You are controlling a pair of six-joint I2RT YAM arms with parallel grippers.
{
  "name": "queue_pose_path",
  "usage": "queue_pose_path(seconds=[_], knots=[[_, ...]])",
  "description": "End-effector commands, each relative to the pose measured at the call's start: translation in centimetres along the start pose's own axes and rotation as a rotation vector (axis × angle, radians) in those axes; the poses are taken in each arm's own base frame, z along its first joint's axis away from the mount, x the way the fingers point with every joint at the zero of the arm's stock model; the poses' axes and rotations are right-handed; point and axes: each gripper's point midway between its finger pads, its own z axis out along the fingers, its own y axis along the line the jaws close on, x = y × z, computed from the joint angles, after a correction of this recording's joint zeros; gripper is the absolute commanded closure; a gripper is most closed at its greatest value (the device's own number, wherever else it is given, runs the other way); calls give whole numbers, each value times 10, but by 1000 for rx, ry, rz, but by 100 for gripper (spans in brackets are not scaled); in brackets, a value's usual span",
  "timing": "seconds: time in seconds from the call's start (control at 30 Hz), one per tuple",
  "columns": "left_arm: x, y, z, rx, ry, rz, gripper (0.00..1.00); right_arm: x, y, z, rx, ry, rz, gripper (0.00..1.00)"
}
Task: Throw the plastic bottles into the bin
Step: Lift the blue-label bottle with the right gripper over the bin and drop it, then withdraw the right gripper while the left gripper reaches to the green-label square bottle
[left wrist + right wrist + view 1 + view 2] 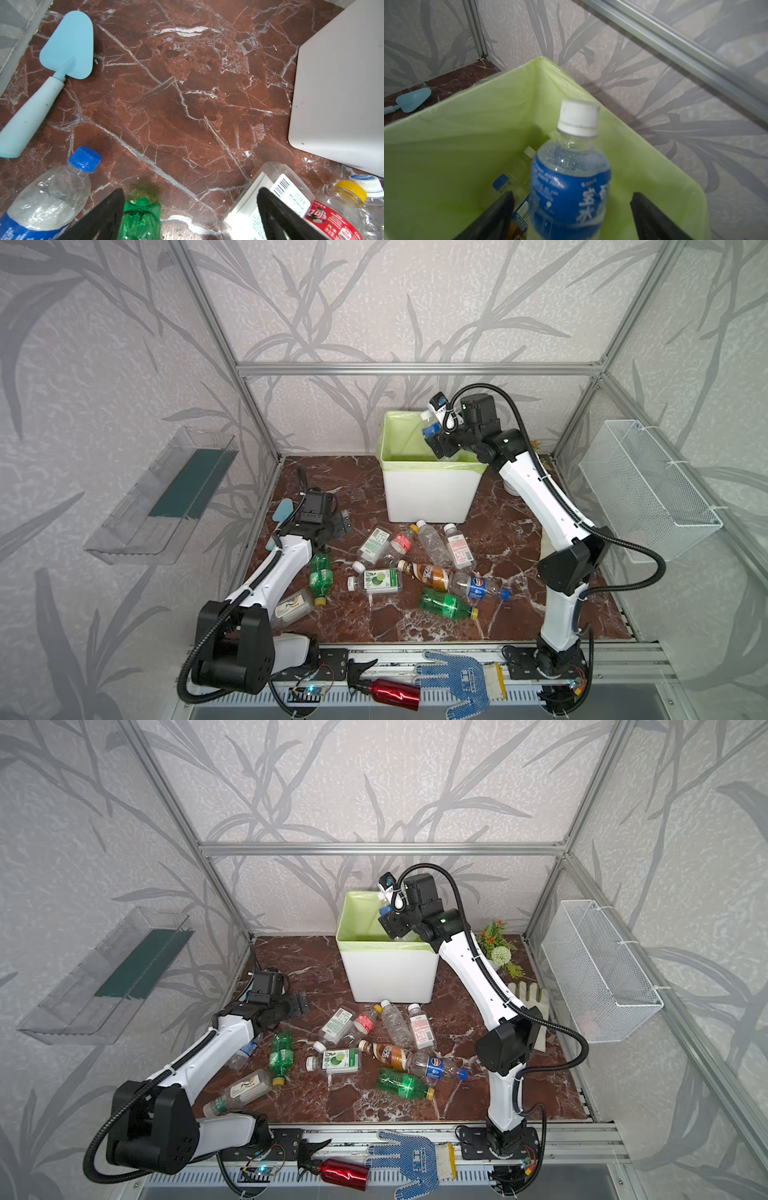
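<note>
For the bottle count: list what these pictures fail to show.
Bin contents: right wrist view, the blurred blue-label bottle blocks most.
Its floor: both top views, the near wall hides it.
Blue-capped bottle: a top view, the left arm partly covers it.

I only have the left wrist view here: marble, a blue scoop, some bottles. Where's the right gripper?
Observer: The right gripper hangs over the open top of the bin.
Operator: Is it gripping anything?
Observer: No. Its jaws stand open; a blue-labelled bottle with a white cap is between them, clear of both fingers.
Operator: Anything in the bin already?
Observer: Yes, a blue-capped bottle lies at the bottom.
</note>
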Motion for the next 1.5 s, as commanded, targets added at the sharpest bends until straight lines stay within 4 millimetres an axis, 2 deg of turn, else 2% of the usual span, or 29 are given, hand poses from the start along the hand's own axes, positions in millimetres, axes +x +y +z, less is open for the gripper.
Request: queue_pose_path(seconds=[0.0,0.1,0.17,0.37,0.5,0.67,0.8,0.93,1.13,1.3,1.47], knots=[[-10,-10,-11,-17,-18,92,1,-100,-21,-135,82,-369,57,1],[-9,-24,-18,-14,-29,185,1,-111,-25,-167,103,-433,68,1],[-6,-34,-19,6,-25,240,1,-109,-28,-175,122,-435,59,1],[16,-55,-15,76,61,340,2,-81,-40,-169,148,-368,87,1],[32,-62,-7,84,131,397,3,-52,-52,-158,158,-312,152,1],[52,-76,6,139,242,427,3,4,-65,-143,166,-223,260,1],[67,-82,15,162,347,441,3,60,-71,-135,169,-137,352,1],[79,-86,25,178,420,453,4,115,-75,-136,194,-69,437,1],[86,-91,30,197,445,465,3,189,-74,-140,215,35,555,1],[94,-93,32,202,470,473,3,240,-70,-140,235,108,646,1],[97,-91,37,181,474,464,5,273,-60,-138,227,140,720,1]])
